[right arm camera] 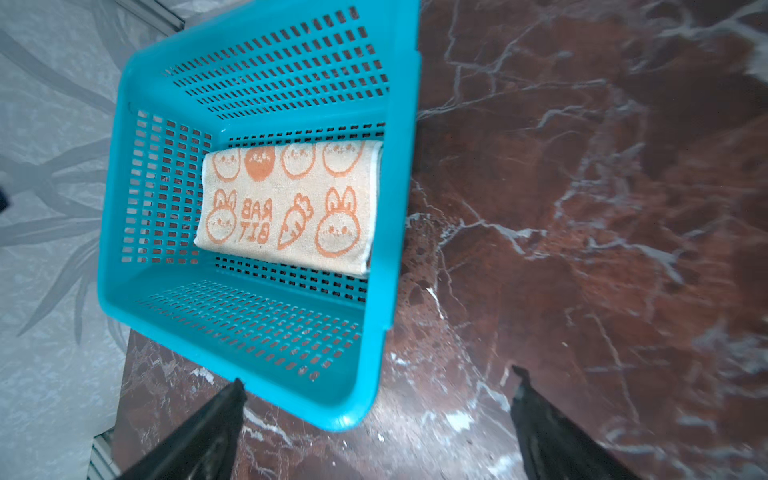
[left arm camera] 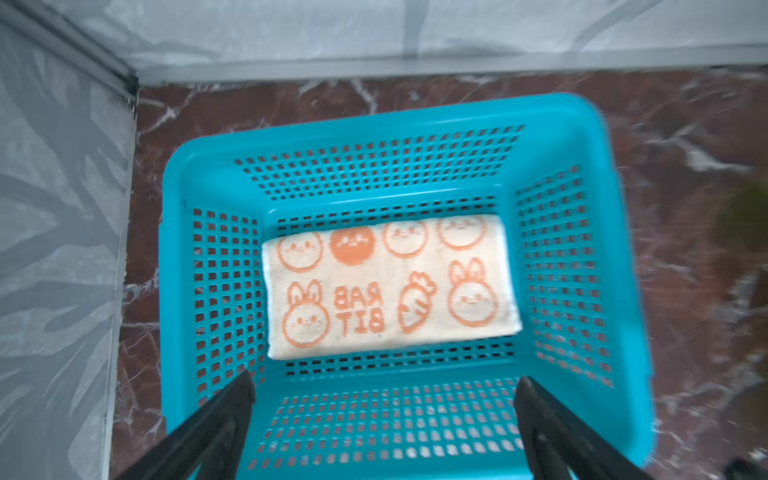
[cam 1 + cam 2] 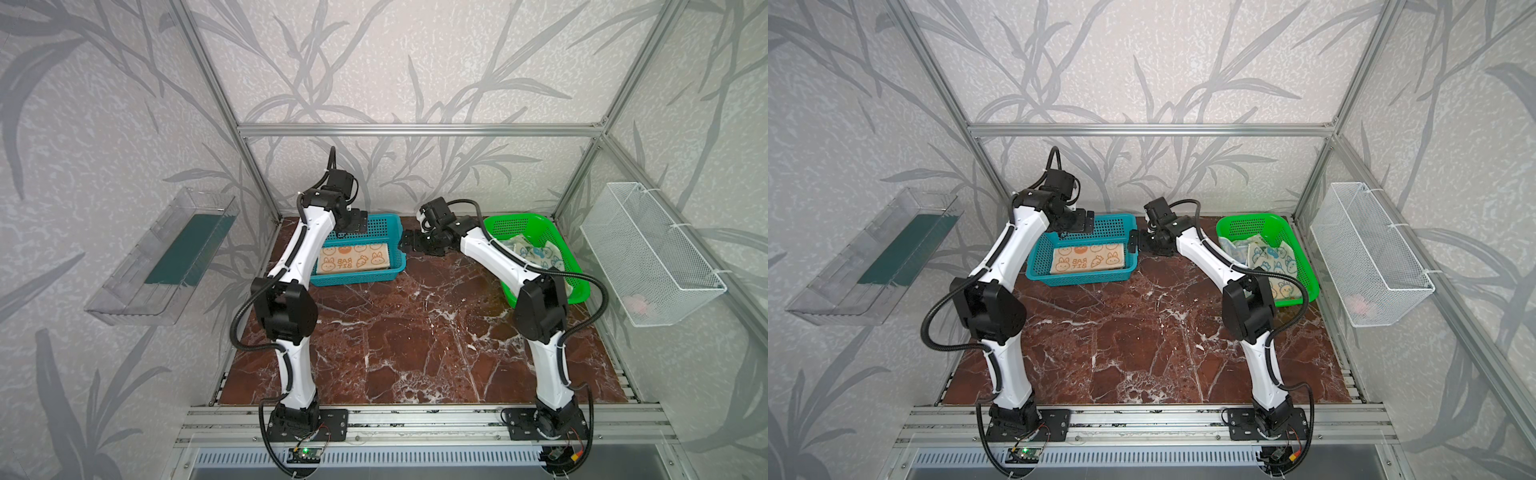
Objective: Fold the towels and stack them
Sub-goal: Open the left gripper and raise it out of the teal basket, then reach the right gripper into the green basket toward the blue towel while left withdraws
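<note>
A folded peach-orange towel (image 3: 353,259) (image 3: 1088,259) (image 2: 386,286) (image 1: 286,203) with bunnies and "RABBIT" lettering lies flat in the blue basket (image 3: 361,279) (image 3: 1079,280) (image 2: 374,120) (image 1: 399,166). Crumpled cream-and-blue towels (image 3: 536,253) (image 3: 1266,257) fill the green basket (image 3: 519,219) (image 3: 1254,218). My left gripper (image 3: 358,222) (image 3: 1086,220) (image 2: 384,382) hovers open and empty above the blue basket's wall, clear of the towel. My right gripper (image 3: 405,241) (image 3: 1133,241) (image 1: 376,374) stands open and empty just outside that basket's right side, above the marble.
The red-brown marble tabletop (image 3: 415,332) spreads in front of both baskets. A clear plastic bin (image 3: 162,257) hangs on the left wall. A white wire basket (image 3: 648,253) hangs on the right wall. Aluminium frame posts stand at the back corners.
</note>
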